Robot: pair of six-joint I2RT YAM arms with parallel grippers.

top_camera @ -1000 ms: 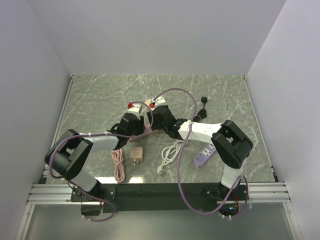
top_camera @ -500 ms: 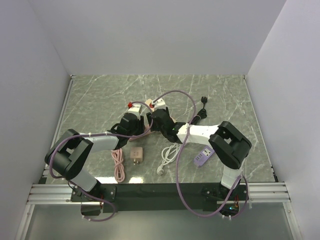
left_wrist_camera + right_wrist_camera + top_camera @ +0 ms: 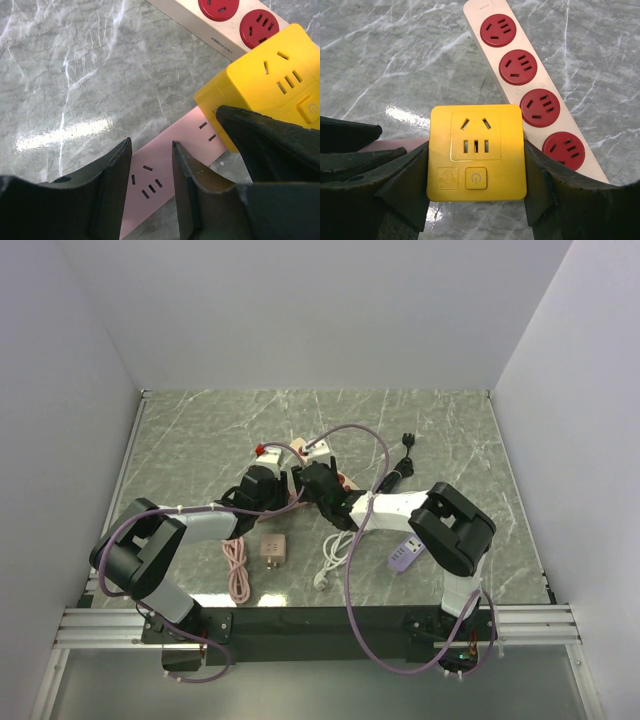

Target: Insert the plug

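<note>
Yellow plug [image 3: 476, 152] centre frame, clamped by right gripper [image 3: 476, 167], one black finger [image 3: 407, 185] on each side wall, both touching. Plug top face up: one socket set, small icon and power button below it. Cream power strip [image 3: 496, 60] runs diagonally from top centre to lower right, four red sockets, lying flat on grey marble table [image 3: 380, 60], just beside plug's right corner. Sliver of pink strip [image 3: 385, 145] at left under another black part [image 3: 345, 135]; what that part is, unclear

Surface: grey-green marbled tabletop [image 3: 200, 430]
Strips: cream power strip with red sockets [image 3: 535, 95]; flat pink strip [image 3: 165, 165]; flat purple strip [image 3: 405, 553]
Cables: pink coiled cable [image 3: 237, 575]; white cord [image 3: 338, 545]; black cord [image 3: 404, 450]
Small: beige adapter block [image 3: 272, 547]
</note>
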